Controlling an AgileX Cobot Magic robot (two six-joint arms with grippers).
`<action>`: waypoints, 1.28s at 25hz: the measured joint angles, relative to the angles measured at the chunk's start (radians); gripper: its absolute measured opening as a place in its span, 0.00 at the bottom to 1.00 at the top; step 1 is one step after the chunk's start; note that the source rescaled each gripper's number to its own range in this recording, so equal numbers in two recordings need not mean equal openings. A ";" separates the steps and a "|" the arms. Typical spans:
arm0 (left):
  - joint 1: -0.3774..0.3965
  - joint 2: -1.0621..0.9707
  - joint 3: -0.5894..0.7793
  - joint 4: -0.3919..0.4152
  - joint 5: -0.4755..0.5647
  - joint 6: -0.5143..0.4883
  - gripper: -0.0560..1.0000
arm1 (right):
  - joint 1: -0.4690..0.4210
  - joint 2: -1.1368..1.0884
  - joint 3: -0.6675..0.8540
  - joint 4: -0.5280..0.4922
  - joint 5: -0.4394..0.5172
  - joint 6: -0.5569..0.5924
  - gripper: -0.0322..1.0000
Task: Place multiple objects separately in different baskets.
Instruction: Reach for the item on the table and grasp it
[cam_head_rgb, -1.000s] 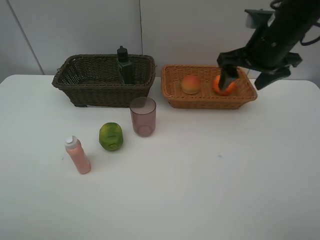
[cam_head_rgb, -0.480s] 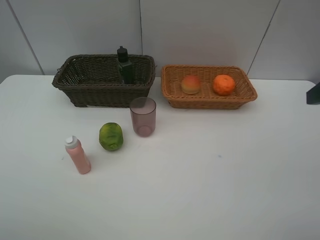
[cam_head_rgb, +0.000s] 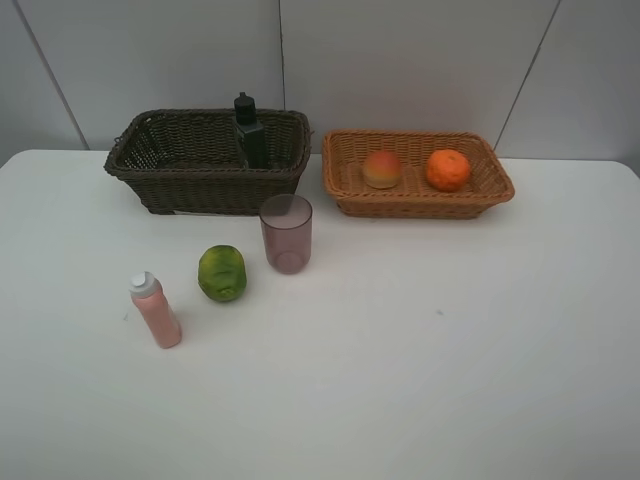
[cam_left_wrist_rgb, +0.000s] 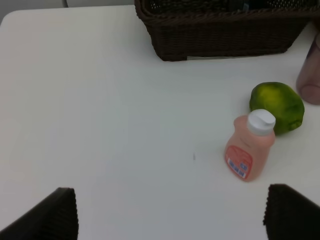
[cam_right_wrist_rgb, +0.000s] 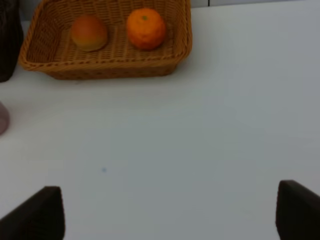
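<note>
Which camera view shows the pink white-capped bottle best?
The left wrist view: the pink bottle appears large, with its cap and label visible. The exterior high view shows it small and upright, near the green fruit. The right wrist view does not show it.

A big white table (cam_head_rgb: 450, 380) is lit softly and evenly. Behind the table stands a pale grey wall (cam_head_rgb: 400, 60) with thin dark lines (cam_head_rgb: 281, 60).

Left tool (cam_left_wrist_rgb: 172, 215) has black fingertips (cam_left_wrist_rgb: 55, 217) (blunt wedges).
</note>
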 joint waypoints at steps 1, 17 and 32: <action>0.000 0.000 0.000 0.000 0.000 0.000 0.97 | 0.000 -0.029 0.000 0.000 0.016 -0.005 0.85; 0.000 0.000 0.000 0.000 0.000 0.000 0.97 | 0.000 -0.230 0.121 0.028 0.035 -0.014 0.85; 0.000 0.000 0.000 0.000 0.000 0.000 0.97 | 0.000 -0.230 0.218 -0.021 -0.116 -0.062 0.85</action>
